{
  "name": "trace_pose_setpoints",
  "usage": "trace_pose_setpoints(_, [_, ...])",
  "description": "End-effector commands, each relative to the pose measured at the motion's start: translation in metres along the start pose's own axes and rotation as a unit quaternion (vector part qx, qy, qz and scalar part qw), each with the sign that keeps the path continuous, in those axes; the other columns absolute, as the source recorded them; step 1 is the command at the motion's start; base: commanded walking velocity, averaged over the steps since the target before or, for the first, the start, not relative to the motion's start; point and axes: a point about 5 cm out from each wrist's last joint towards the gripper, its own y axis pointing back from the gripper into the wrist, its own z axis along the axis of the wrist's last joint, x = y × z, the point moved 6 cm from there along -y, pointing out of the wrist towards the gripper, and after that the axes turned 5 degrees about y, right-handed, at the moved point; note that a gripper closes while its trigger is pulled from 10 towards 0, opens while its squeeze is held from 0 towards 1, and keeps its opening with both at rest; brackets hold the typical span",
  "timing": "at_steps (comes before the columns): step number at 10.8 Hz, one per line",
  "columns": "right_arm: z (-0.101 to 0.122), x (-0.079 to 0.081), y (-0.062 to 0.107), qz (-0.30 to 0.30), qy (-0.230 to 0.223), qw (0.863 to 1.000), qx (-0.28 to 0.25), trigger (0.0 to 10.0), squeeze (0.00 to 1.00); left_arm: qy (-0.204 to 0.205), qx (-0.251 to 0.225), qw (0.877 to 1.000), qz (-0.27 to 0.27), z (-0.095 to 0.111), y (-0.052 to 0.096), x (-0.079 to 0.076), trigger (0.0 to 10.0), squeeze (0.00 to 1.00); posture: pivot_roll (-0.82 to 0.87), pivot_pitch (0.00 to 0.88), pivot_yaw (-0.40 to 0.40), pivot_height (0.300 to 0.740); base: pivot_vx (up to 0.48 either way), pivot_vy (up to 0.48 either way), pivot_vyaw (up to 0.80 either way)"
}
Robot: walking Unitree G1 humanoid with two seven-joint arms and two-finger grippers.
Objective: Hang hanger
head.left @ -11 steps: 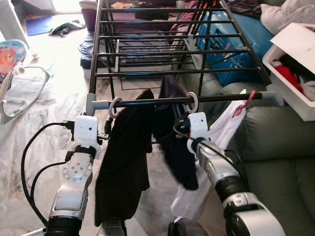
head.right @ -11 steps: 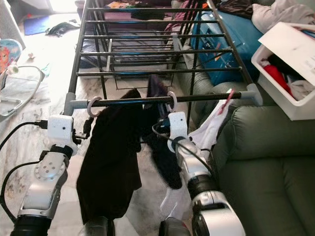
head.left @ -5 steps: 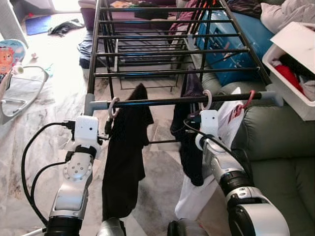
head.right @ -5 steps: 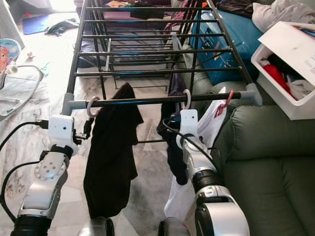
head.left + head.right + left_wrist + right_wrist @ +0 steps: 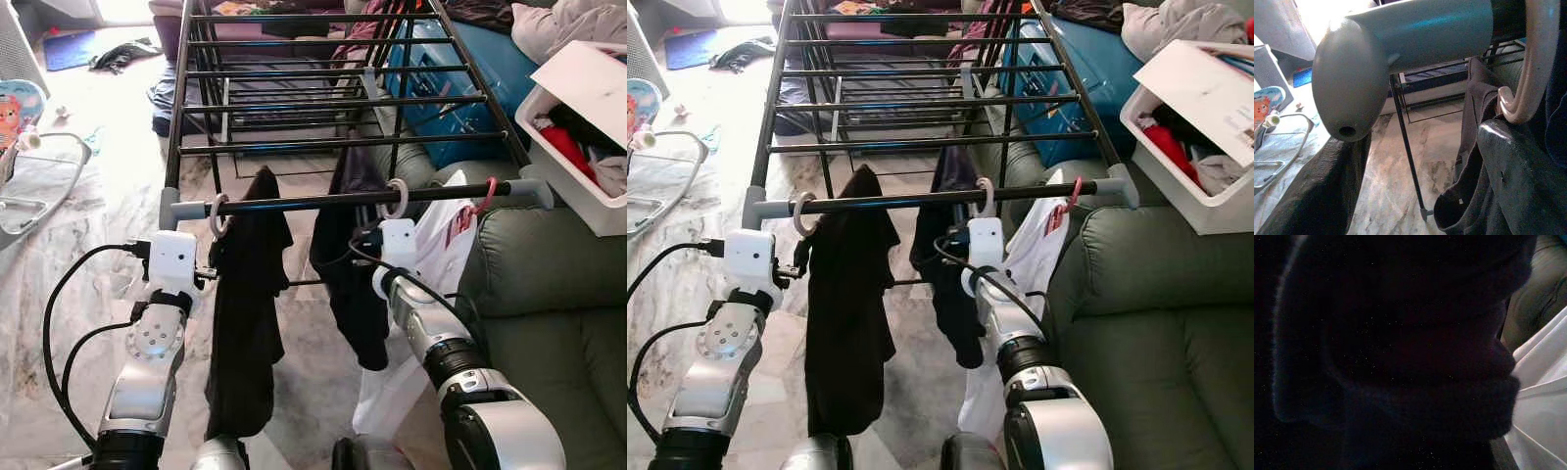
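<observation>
Since half a second ago the right gripper (image 5: 370,238) and the dark garment (image 5: 350,257) on its white hanger (image 5: 397,197) have slid a little leftward along the front rail (image 5: 323,202) of the drying rack (image 5: 186,117), away from the red hanger (image 5: 482,195) holding a white garment (image 5: 431,264). That white hanger's hook sits over the rail just above the right gripper, whose fingers are buried in dark cloth, so their state cannot be told. The left gripper (image 5: 209,273) is raised just under the rail's left end beside the other white hanger (image 5: 217,214) carrying a black garment (image 5: 245,313), its fingers (image 5: 1518,181) spread apart with the hook next to one.
</observation>
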Motion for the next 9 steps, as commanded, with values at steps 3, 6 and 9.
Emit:
trace_pose_setpoints(3, [-0.015, 0.010, 0.000, 0.015, 0.024, 0.999, 0.027, 10.0, 0.00, 0.000, -0.004, 1.000, -0.004, 0.003, -0.001, -0.004, 10.0, 0.00, -0.01, 0.090, -0.041, 0.740, 0.000, 0.000, 0.00])
trace_pose_setpoints(6, [-0.024, 0.020, 0.001, 0.039, 0.039, 0.998, 0.040, 10.0, 0.74, 0.002, -0.002, 1.000, -0.003, 0.003, -0.001, -0.005, 10.0, 0.00, -0.01, 0.090, -0.046, 0.740, 0.000, 0.000, 0.00])
trace_pose_setpoints(9, [-0.029, 0.019, 0.003, 0.044, 0.042, 0.997, 0.047, 10.0, 1.00, 0.002, 0.001, 1.000, -0.001, 0.001, -0.002, -0.005, 10.0, 0.00, -0.01, 0.085, -0.048, 0.740, 0.000, 0.000, 0.00])
